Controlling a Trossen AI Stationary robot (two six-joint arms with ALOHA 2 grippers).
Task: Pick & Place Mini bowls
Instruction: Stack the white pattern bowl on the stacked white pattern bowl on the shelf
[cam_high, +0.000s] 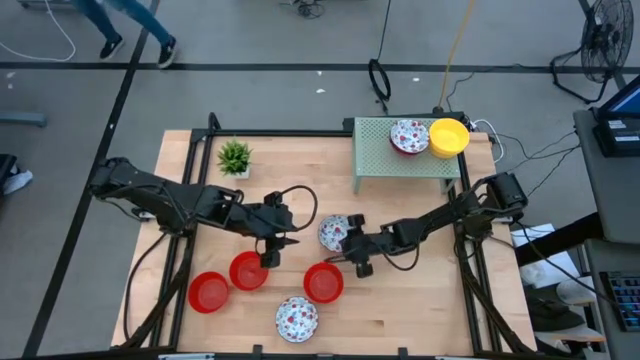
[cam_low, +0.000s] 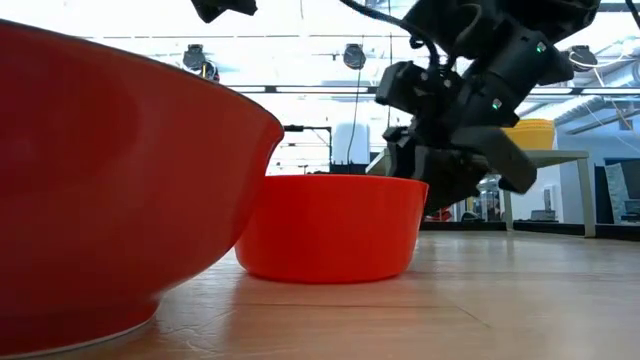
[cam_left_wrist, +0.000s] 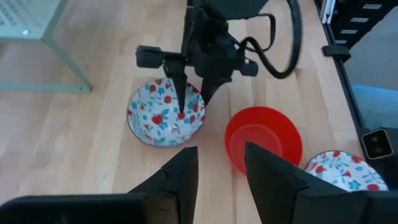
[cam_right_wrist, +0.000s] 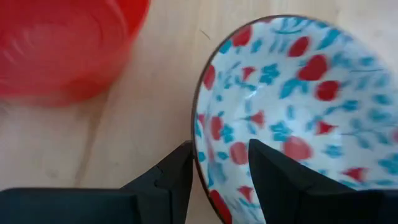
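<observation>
A white mini bowl with red and blue flowers (cam_high: 333, 232) rests on its base at the table's middle. My right gripper (cam_right_wrist: 217, 168) is open at this bowl's near rim (cam_right_wrist: 198, 149), one finger inside the rim and one outside. The left wrist view shows it slanting down over the bowl (cam_left_wrist: 166, 113). My left gripper (cam_left_wrist: 221, 168) is partly closed with nothing between its fingers, raised beside a red bowl (cam_high: 248, 270). Two more red bowls (cam_high: 209, 291) (cam_high: 323, 282) and a second flowered bowl (cam_high: 297, 318) stand toward the near edge.
A green shelf (cam_high: 380, 165) at the far right carries a flowered bowl (cam_high: 408, 136) and a yellow bowl (cam_high: 448, 137). A small potted plant (cam_high: 235, 157) stands at the far left. Bare wood lies at the near right.
</observation>
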